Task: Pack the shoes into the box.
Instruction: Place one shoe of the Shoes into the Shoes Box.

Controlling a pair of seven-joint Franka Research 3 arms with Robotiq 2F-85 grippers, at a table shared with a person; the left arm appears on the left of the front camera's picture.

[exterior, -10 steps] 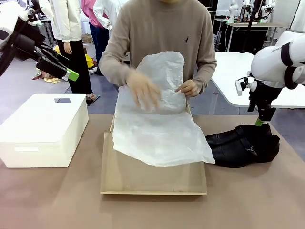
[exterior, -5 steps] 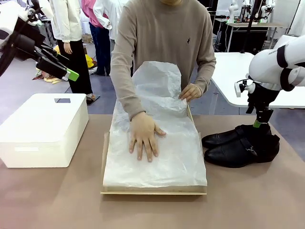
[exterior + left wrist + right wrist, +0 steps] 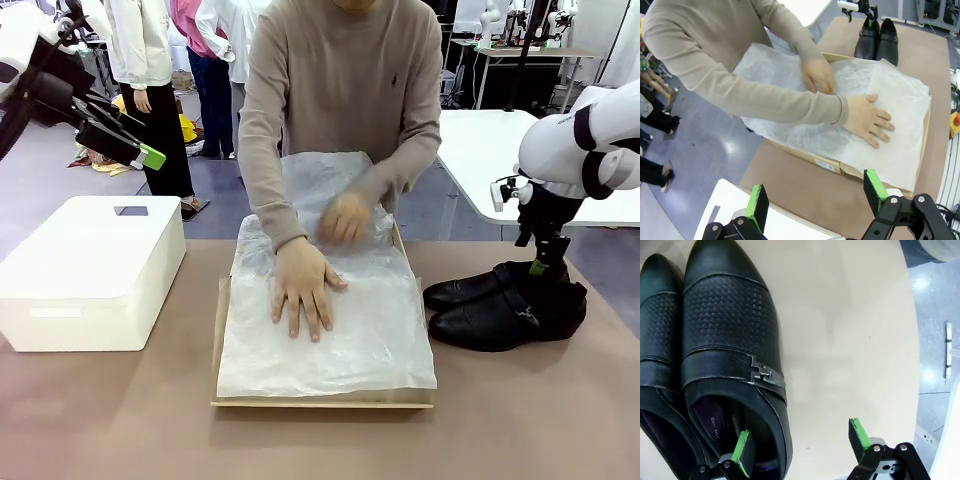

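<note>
Mid-tabletop (image 3: 120, 430): shallow tan cardboard shoebox (image 3: 320, 400), rectangular, matte, flat-rimmed. Inside it and lapping over its rims: crinkled, translucent white tissue paper (image 3: 375, 340). Pressed flat on the paper near the box's middle: one hand (image 3: 303, 292) of the person, fingers spread. At the box's far end: other hand (image 3: 347, 216), blurred, bunched into the paper where it rises in a crumpled hump.

Just right of the box, outside it, on bare tabletop: pair of black leather dress shoes (image 3: 490, 312), side by side and touching, pointed toes toward the box. Glossy smooth toe caps, pin-dot textured vamps, a strap with a small stepped metal buckle (image 3: 762, 372), purplish lining inside the opening.

Directly above the shoes' heel end: right pincer (image 3: 801, 439), spread wide, gripping nothing. One green pad over a shoe's opening, the other over bare tabletop. Contact with the leather impossible to tell.

Raised high and well left of the box, near the smooth white plastic lidded bin (image 3: 90, 270) with rounded corners: left pincer (image 3: 816, 192), likewise fully spread and empty, green pads pointed toward the box.
</note>
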